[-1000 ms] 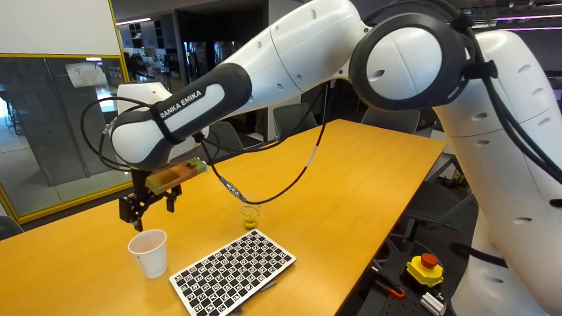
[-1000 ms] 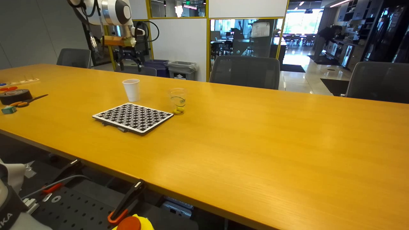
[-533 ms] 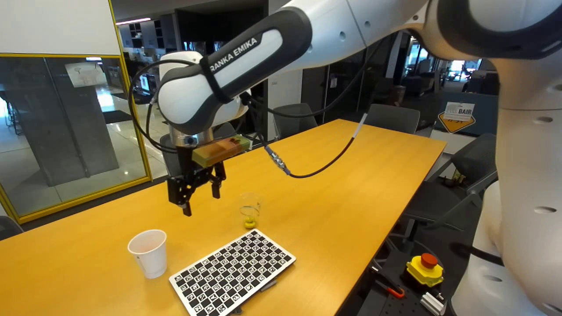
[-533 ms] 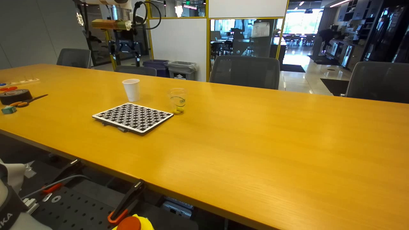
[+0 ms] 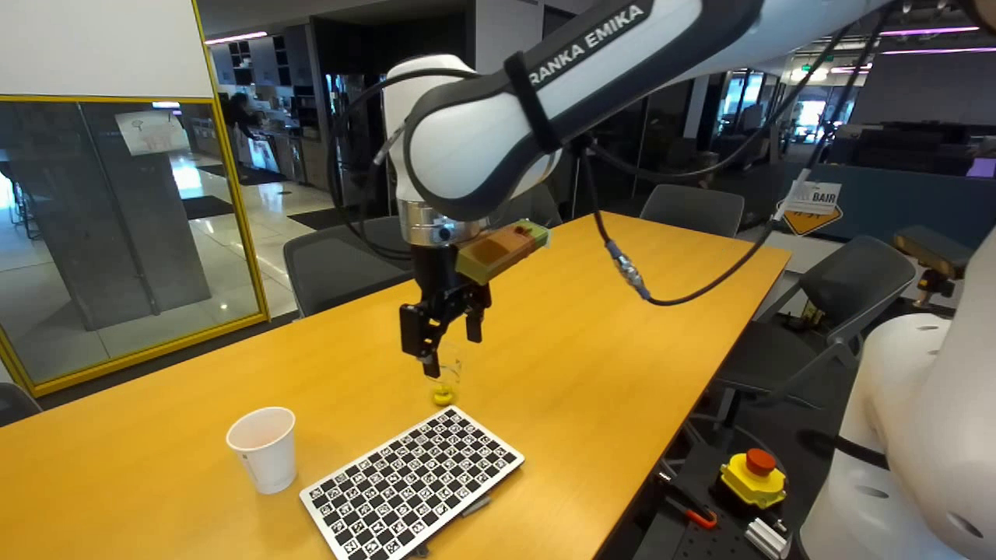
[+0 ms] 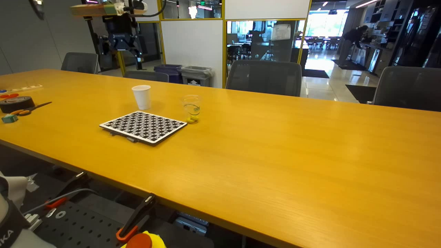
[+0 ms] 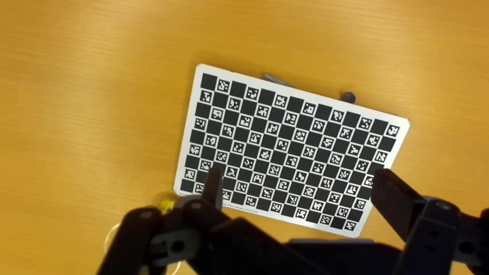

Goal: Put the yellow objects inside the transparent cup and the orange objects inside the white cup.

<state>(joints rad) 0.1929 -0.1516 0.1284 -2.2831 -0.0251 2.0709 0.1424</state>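
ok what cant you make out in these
Floor of white cup, both exterior views: hidden by its near wall.
Yellow pieces in transparent cup, both exterior views: too small to count.
Transparent cup, wrist view: mostly behind gripper.
Robot arm, both exterior views: cut off by edges.

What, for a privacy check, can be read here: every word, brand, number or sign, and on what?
"RANKA EMIKA": on the robot arm.
"BAIR": on the white sign; its start is unclear.
"KA": on the robot part at lower left, start cut off.
White up arrow: on the gray bin.
Too small or blurred: marks on the transparent cup, white cup, orange diamond, checkered board, paper sheet and green sign.
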